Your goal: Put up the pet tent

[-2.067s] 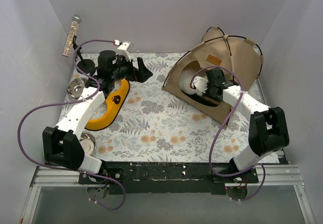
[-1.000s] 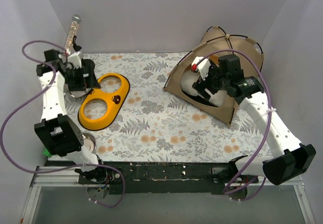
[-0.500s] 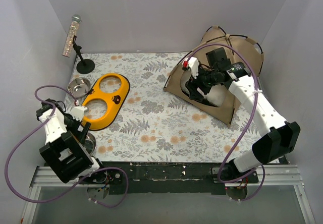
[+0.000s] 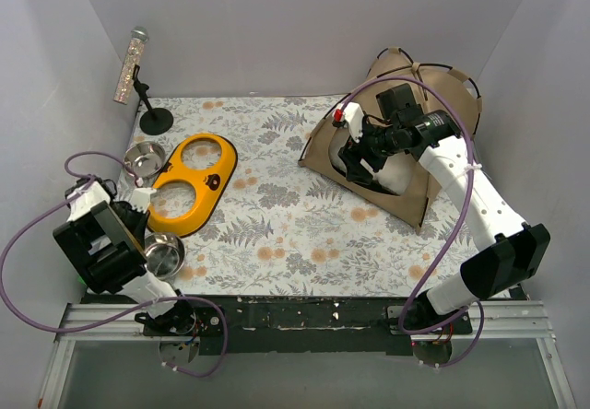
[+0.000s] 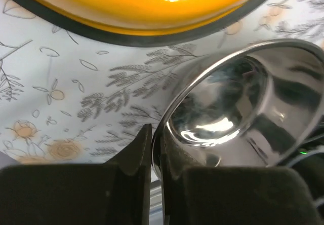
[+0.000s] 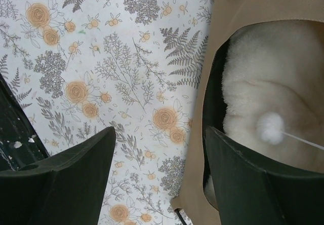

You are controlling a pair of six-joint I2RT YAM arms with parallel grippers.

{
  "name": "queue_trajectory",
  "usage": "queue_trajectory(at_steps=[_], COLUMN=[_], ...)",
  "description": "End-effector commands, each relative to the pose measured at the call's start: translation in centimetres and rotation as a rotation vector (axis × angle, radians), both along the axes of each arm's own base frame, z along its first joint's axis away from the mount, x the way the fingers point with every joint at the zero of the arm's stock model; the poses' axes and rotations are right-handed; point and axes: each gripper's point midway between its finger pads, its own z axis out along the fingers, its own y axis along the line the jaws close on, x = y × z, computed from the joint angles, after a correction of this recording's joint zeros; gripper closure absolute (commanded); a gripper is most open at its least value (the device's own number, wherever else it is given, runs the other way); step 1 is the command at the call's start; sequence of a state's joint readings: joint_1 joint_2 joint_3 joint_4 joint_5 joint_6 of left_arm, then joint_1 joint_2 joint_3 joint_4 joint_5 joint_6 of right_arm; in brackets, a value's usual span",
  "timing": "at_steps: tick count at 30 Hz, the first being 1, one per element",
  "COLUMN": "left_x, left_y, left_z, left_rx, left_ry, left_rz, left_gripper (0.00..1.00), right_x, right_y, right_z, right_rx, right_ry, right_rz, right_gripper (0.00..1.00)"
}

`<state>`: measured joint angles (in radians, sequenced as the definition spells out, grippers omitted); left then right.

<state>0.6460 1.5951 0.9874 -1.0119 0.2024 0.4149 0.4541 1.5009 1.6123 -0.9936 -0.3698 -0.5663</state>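
The pet tent (image 4: pixel 441 105) stands at the back right, tan with black poles, its doorway facing left. Inside lie a fluffy cream cushion (image 6: pixel 273 78) and a white pom-pom (image 6: pixel 270 127). My right gripper (image 6: pixel 159 146) hangs open over the doorway, with the tan door edge (image 6: pixel 200 149) between its fingers but not pinched. In the top view the right gripper (image 4: pixel 364 156) sits in front of the opening. At the near left, my left gripper (image 5: pixel 156 149) is shut on the rim of a steel bowl (image 5: pixel 238 108).
A yellow bowl stand (image 4: pixel 189 183) with two holes lies left of centre. A second steel bowl (image 4: pixel 144 158) sits just left of it. A glittery wand on a black base (image 4: pixel 152 119) stands in the back left corner. White walls close in three sides.
The left arm swung from the back middle to the near left and its jaws closed on the steel bowl's rim. The right gripper rose out of the tent doorway and opened.
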Motion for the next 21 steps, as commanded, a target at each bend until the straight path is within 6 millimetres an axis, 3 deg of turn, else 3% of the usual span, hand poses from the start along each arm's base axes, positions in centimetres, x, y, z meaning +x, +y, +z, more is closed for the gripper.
queue_trajectory(at_steps=[1,3,6,9,15,21], left_x=[0.2,0.9,4.1,7.3,11.8,14.1], left_y=[-2.3,-2.8,-2.3,-1.7,-1.4,-2.6], left_z=[3.6,6.5,11.2,14.0,12.8,10.3], left_rx=[-0.125,-0.17,-0.184,-0.191,-0.362,-0.405], left_ry=[-0.016,-0.042,-0.154,-0.24,-0.163,-0.145], left_rz=[0.039,0.066,0.159,0.21,0.553,0.766], left_gripper=[1.0,1.0,1.0,1.0,1.0,0.99], right_x=[-0.1,-0.1,-0.5,-0.7,-0.9,-1.2], right_y=[0.5,0.5,0.5,0.6,0.6,0.4], right_z=[0.7,0.8,0.6,0.2,-0.1,-0.4], right_rx=[0.029,0.03,0.044,0.053,0.076,0.074], right_ry=[-0.005,-0.008,0.008,0.018,0.018,0.018], right_rz=[-0.002,-0.008,-0.012,-0.021,-0.049,-0.052], right_gripper=[0.23,0.22,0.23,0.23,0.23,0.23])
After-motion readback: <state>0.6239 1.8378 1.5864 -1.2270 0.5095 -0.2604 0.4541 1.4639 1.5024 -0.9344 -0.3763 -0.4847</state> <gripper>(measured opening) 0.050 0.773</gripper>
